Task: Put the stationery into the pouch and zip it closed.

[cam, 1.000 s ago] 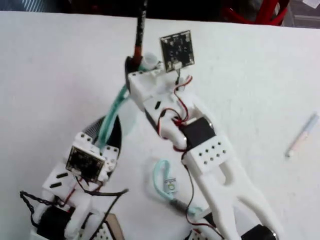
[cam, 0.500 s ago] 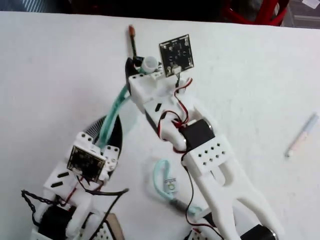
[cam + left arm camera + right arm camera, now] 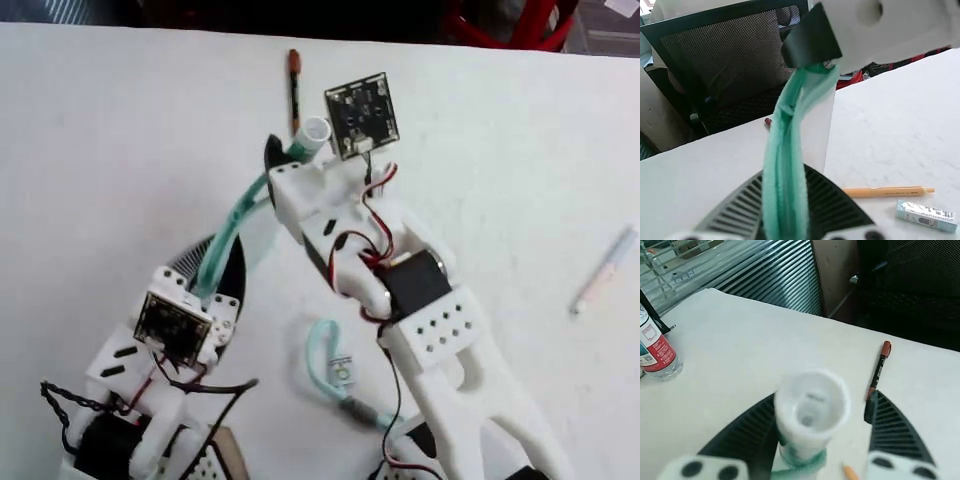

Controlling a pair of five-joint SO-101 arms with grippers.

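Note:
The pouch [image 3: 235, 225], translucent with a teal zipper edge [image 3: 787, 165], is stretched off the table between both arms. My left gripper [image 3: 210, 270] [image 3: 785, 192] is shut on its lower end. My right gripper [image 3: 300, 150] [image 3: 820, 405] is closed around a white tube [image 3: 313, 132] [image 3: 812, 407], whose base is wrapped by the teal edge. A dark pen with a red cap [image 3: 294, 85] [image 3: 879, 369] lies on the table just beyond the right gripper. In the left wrist view an orange pen [image 3: 887, 190] and a small eraser [image 3: 926, 215] lie beside the pouch.
A pale pen [image 3: 605, 268] lies far right on the white table [image 3: 120, 130]. A teal loop with a white tag [image 3: 332, 365] rests under the right arm. A bottle [image 3: 655, 347] stands near the table's edge. A mesh chair [image 3: 725, 55] is behind the table.
The red-capped pen stood upright at the right gripper, then tipped away and now lies flat on the table. The right gripper shifted slightly right with the tube and pouch end. The left arm held still.

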